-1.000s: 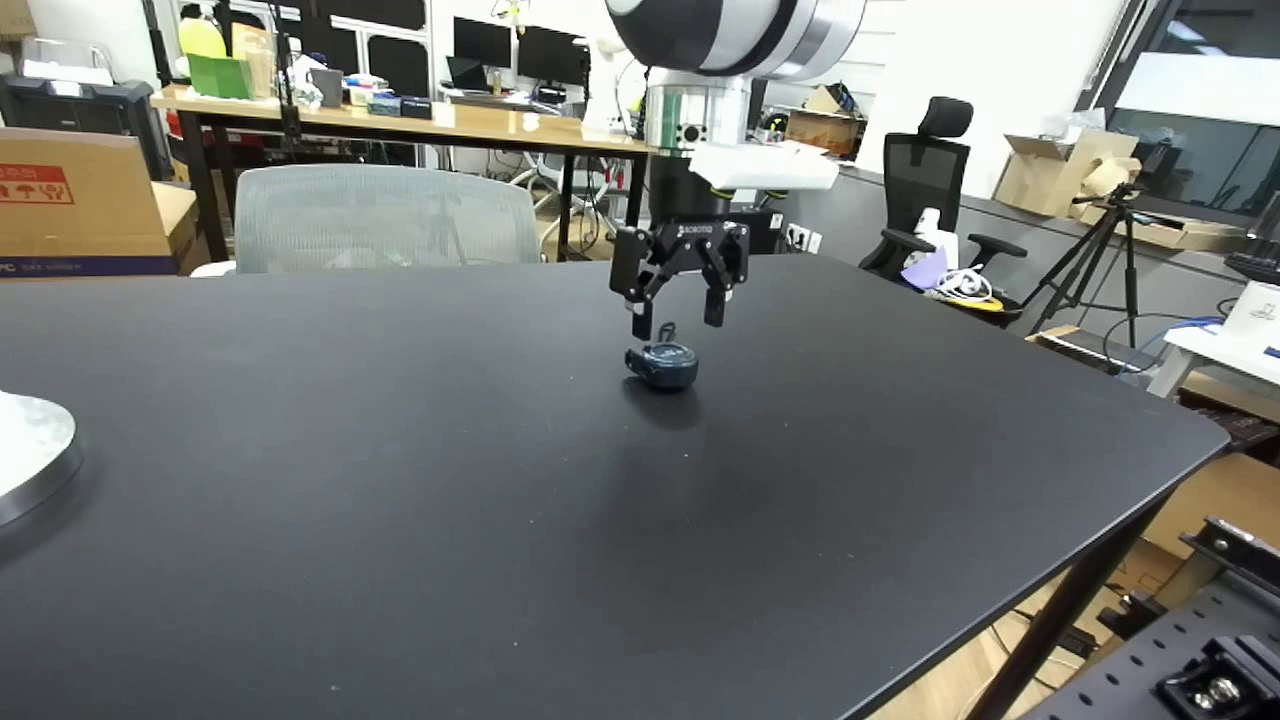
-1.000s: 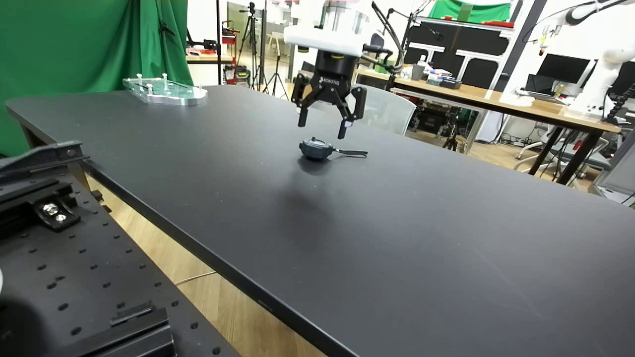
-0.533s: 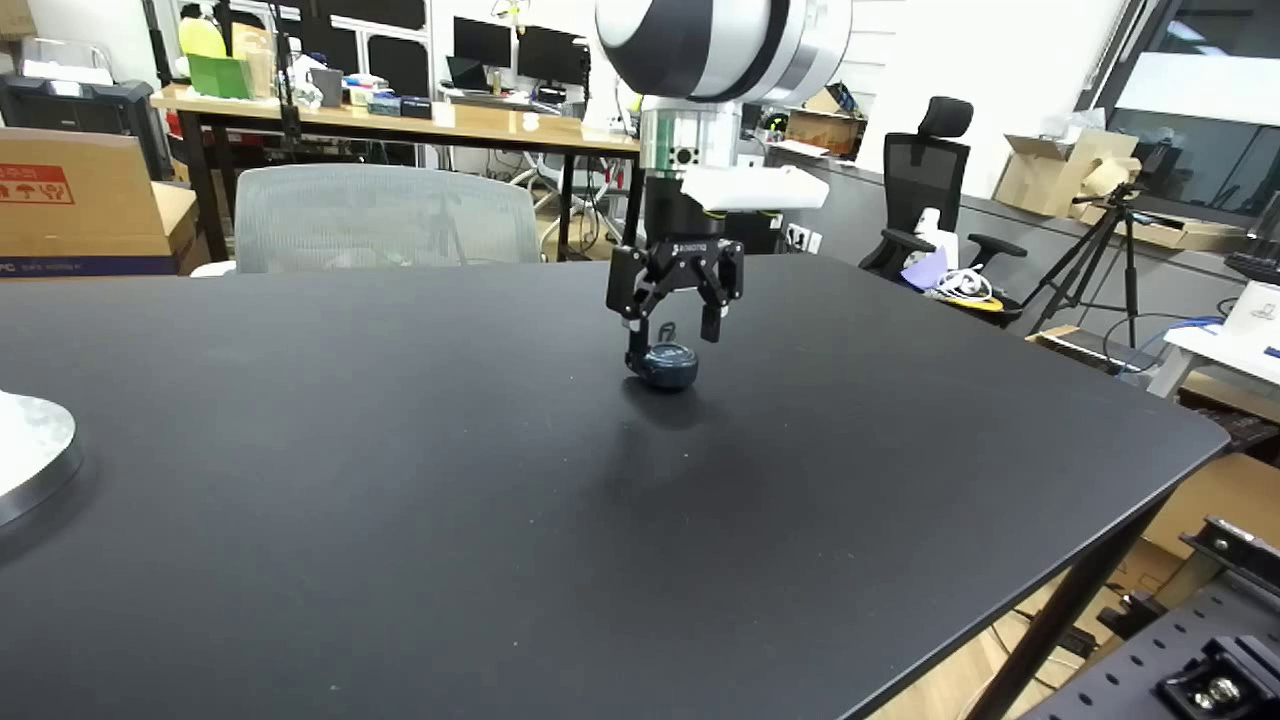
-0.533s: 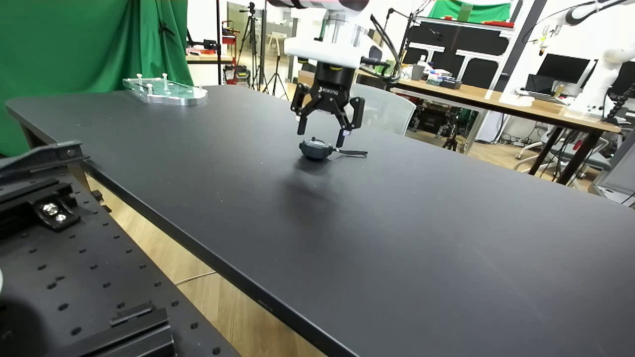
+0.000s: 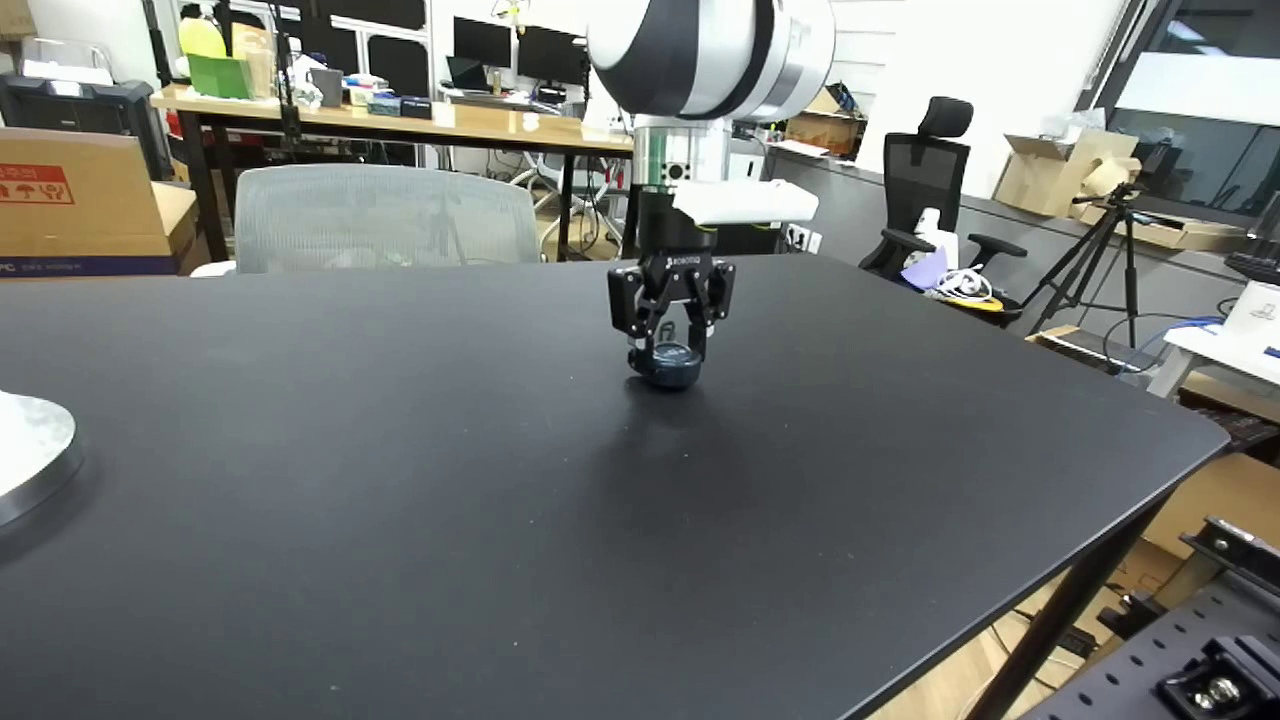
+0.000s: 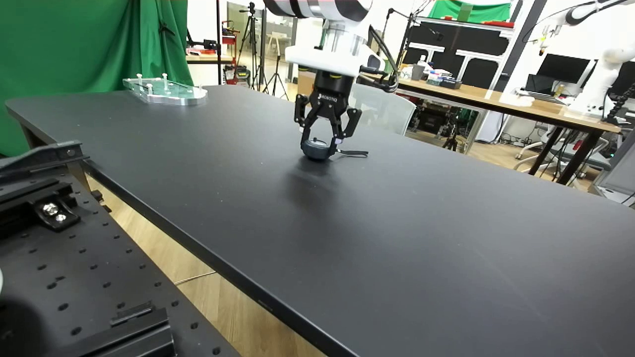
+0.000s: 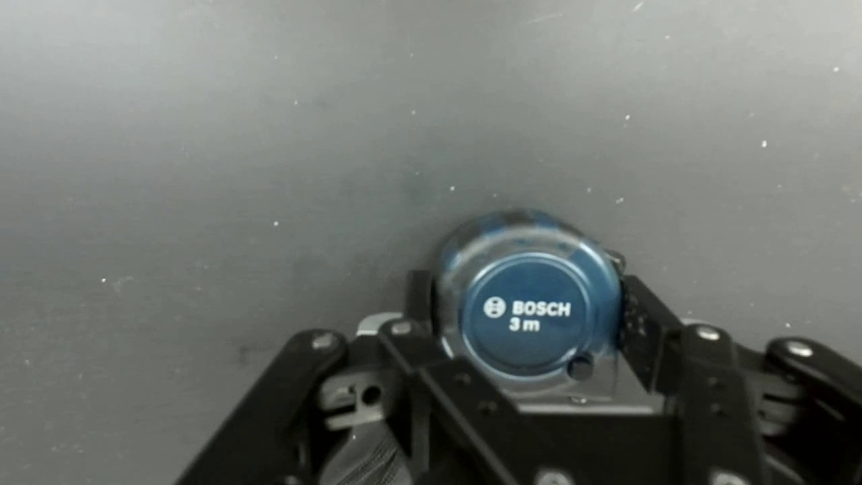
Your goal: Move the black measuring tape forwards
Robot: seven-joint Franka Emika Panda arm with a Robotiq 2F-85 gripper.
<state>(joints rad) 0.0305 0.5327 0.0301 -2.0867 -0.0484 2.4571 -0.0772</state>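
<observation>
- The gripper (image 5: pixel 668 354) is standing narrow around the black measuring tape (image 7: pixel 528 310), seemingly holding it; in the wrist view its fingers (image 7: pixel 419 296) are flanking the tape at nine and three o'clock, apparently touching both sides;
- the tape is lying between them, printed side up, apparently resting on the table (image 5: pixel 400 450); it is looking nearly round, showing no clear long axis;
- the strap (image 6: pixel 353 151) is pointing towards three o'clock in an exterior view; whether a finger is pinching it, I cannot tell;
- the move forwards is probably depending on this two-sided hold being firm.
</observation>
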